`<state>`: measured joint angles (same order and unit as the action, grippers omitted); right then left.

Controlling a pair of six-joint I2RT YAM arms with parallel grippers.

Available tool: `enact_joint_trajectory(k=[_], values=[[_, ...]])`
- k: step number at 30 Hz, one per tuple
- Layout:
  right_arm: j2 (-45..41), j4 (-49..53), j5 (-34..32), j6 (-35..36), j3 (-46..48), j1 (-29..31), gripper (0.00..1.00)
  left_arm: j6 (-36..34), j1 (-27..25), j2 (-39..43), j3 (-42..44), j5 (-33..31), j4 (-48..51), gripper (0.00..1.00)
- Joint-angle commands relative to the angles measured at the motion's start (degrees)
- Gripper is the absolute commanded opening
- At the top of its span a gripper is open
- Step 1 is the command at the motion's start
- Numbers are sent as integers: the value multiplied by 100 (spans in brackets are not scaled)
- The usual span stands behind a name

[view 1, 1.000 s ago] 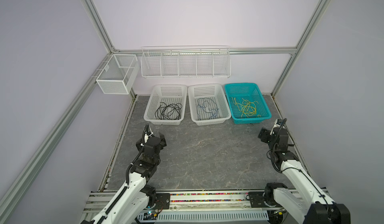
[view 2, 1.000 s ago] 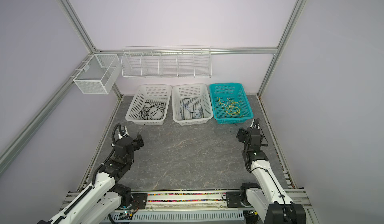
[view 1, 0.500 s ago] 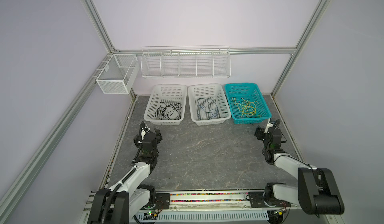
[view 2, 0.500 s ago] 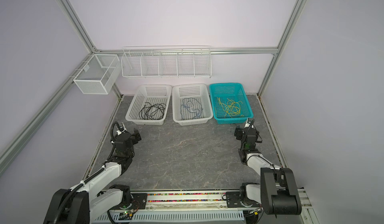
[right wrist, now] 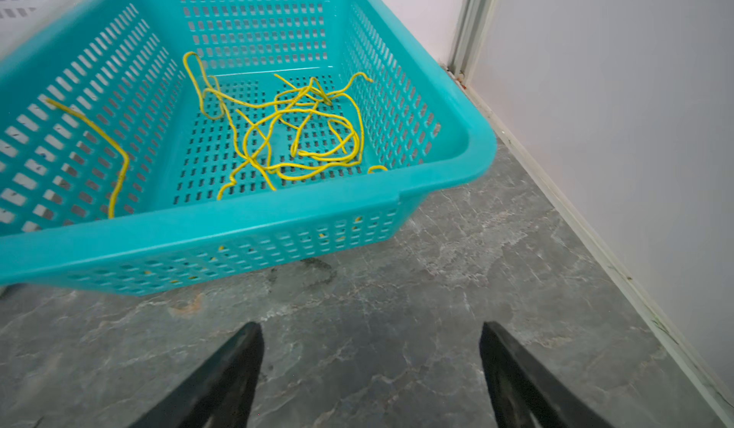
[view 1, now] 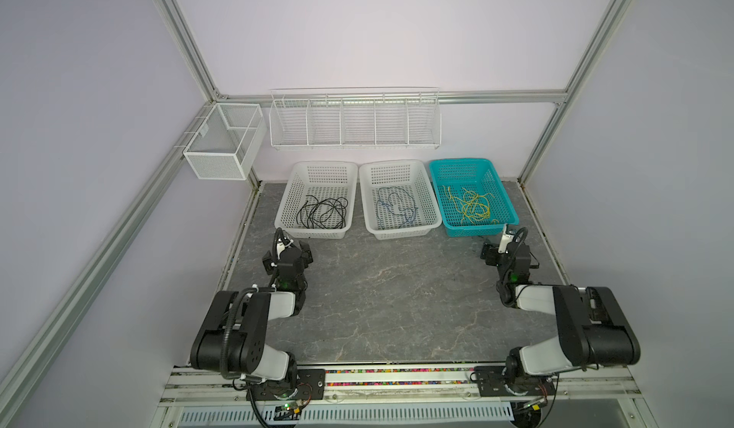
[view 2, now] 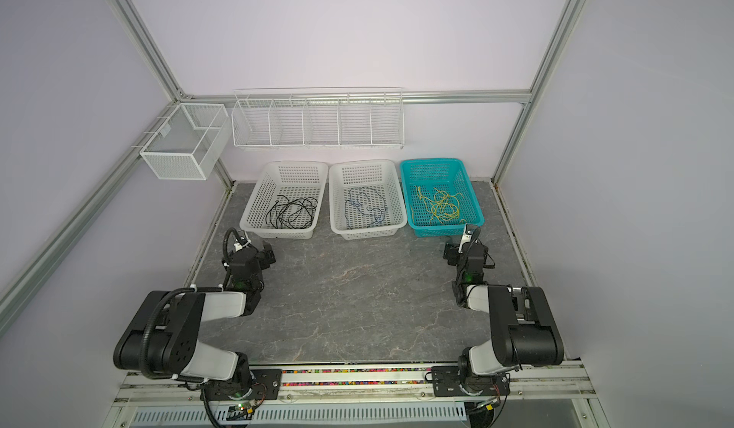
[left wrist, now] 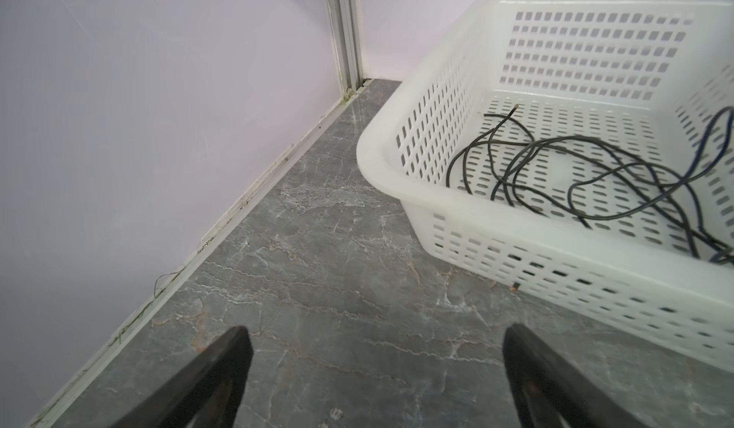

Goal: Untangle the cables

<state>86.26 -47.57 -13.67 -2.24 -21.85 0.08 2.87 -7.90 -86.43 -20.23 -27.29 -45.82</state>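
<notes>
The cables lie sorted by colour in three baskets at the back. Black cables [view 1: 321, 213] [view 2: 292, 212] [left wrist: 576, 176] fill the left white basket [view 1: 286, 207]. Blue cables [view 1: 397, 207] [view 2: 365, 207] lie in the middle white basket [view 1: 431, 211]. Yellow cables [view 1: 472, 207] [view 2: 439, 207] [right wrist: 294, 136] are in the teal basket [right wrist: 456, 148]. My left gripper [view 1: 292, 249] [left wrist: 375, 332] hovers low over bare table in front of the left basket, open and empty. My right gripper [view 1: 502, 247] [right wrist: 371, 328] is open and empty just before the teal basket.
A white wire shelf [view 1: 353, 120] hangs on the back wall and a white mesh box [view 1: 222, 144] on the left rail. Aluminium frame posts and side walls stand close beside both grippers. Both arms are bent with their elbows raised near the front rail [view 1: 397, 372].
Both arms have bent with their elbows raised near the front rail, the grippers staying low in front of the baskets. Jaws stayed open; the cables have not moved.
</notes>
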Motion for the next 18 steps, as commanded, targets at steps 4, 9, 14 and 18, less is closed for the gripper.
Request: enact_joint_trajectory(k=[4, 9, 14, 18], values=[[128, -290, 341, 277, 48, 11, 88, -53, 240, -160, -235, 530, -446, 99], [125, -340, 259, 296, 52, 63, 88, -516, 272, -156, -54, 1388, -810, 99], [111, -303, 251, 291, 49, 63, 88, 44, 294, -187, 134, 448, -1207, 100], [117, -305, 251, 288, 49, 63, 88, -39, 255, -234, 92, 418, -1190, 99]])
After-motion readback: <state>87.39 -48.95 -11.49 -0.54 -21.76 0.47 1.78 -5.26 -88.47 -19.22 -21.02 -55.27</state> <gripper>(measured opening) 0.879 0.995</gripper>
